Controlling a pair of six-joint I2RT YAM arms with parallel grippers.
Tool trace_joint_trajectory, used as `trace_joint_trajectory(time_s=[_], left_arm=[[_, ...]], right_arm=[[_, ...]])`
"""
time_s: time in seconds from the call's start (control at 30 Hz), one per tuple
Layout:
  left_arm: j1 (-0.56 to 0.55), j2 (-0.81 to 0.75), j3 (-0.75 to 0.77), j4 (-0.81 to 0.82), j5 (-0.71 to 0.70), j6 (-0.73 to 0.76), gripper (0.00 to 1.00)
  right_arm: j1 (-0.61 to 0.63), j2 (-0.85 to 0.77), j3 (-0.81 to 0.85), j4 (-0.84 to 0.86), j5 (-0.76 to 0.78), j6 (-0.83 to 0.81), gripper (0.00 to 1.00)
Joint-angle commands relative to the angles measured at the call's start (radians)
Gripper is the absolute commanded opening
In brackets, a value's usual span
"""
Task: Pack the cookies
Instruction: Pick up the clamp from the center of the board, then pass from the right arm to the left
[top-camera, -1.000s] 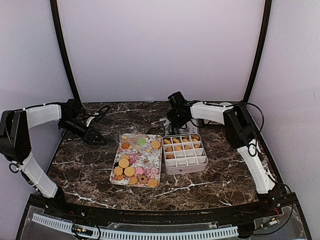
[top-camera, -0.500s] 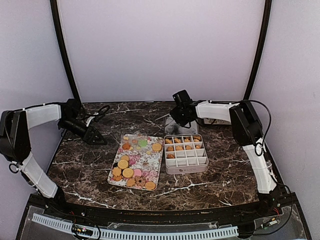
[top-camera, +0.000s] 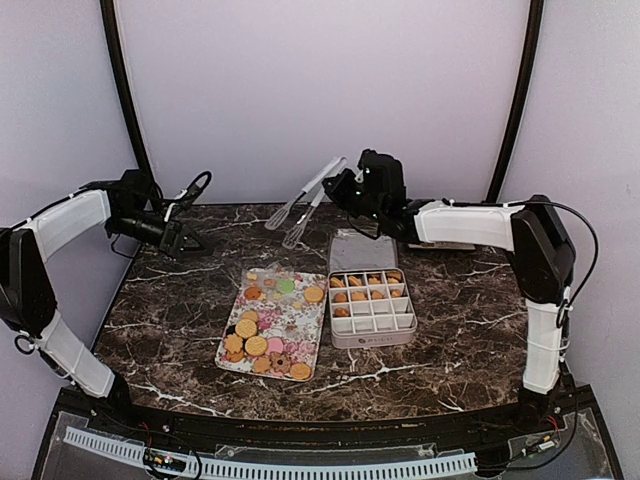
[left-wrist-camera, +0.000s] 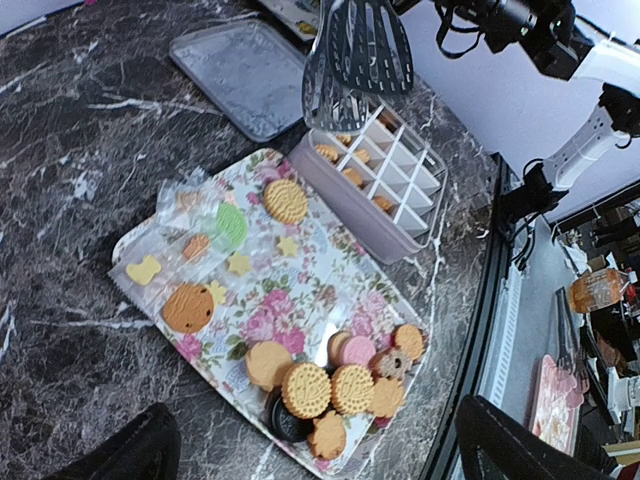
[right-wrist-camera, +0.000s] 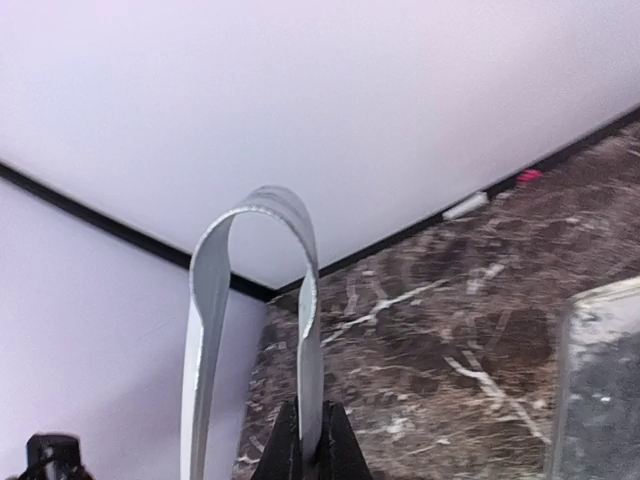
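Most of the small round and flower-shaped cookies (top-camera: 258, 342) lie bunched at the near end of a rectangular flower-patterned tray (top-camera: 300, 312), well nearer than both sets of jaws. A few tan, green and pink ones are scattered toward its far end. In the left wrist view that heap (left-wrist-camera: 318, 392) sits between the two black fingers (left-wrist-camera: 130, 455), far below them. Just beside the tray, on the right jaws' side, stands a white gridded plastic box (top-camera: 372, 322); more tan cookies fill its far rows and the near cells are bare. A clear grey plastic lid (top-camera: 360, 248) lies flat just beyond the box, under the right gripper (top-camera: 345, 185). That gripper is clenched on silver metal tongs (top-camera: 305, 200), held above the dark brown marble-patterned table (top-camera: 170, 330). Their slotted tips slant down toward the gap between the two grippers. In the right wrist view the fingers pinch one strip of the tongs (right-wrist-camera: 262, 197), the other strip running free alongside. The left gripper (top-camera: 197, 212) hangs spread wide, holding nothing, well apart from the tray with bare marble between. Bare table also runs from the box out to the right edge and along the near edge. The pale lilac wall (top-camera: 320, 100) stands close behind the right jaws.
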Motion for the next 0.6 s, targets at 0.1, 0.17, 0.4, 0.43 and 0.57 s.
trace_joint_trajectory(time_s=[0.1,0.17,0.4,0.43,0.57], left_arm=[[-0.002,-0.079,0.053,-0.062,0.322,-0.063,0.99],[-0.006,-0.09,0.036,-0.054,0.366,-0.069,0.99],[-0.019,-0.142,-0.03,-0.042,0.448,-0.053,0.91],[-0.023,-0.147,-0.04,-0.042,0.454,-0.052,0.88],[-0.03,-0.159,-0.061,-0.093,0.521,-0.003,0.76]], right_arm=[[0.142,-0.074,0.001,0.264,-0.243,-0.297,0.0],[0.173,-0.068,0.016,0.276,-0.278,-0.307,0.0],[0.273,0.003,0.168,0.182,-0.329,-0.397,0.0],[0.281,0.012,0.183,0.178,-0.325,-0.4,0.0],[0.305,0.053,0.255,0.154,-0.315,-0.436,0.0]])
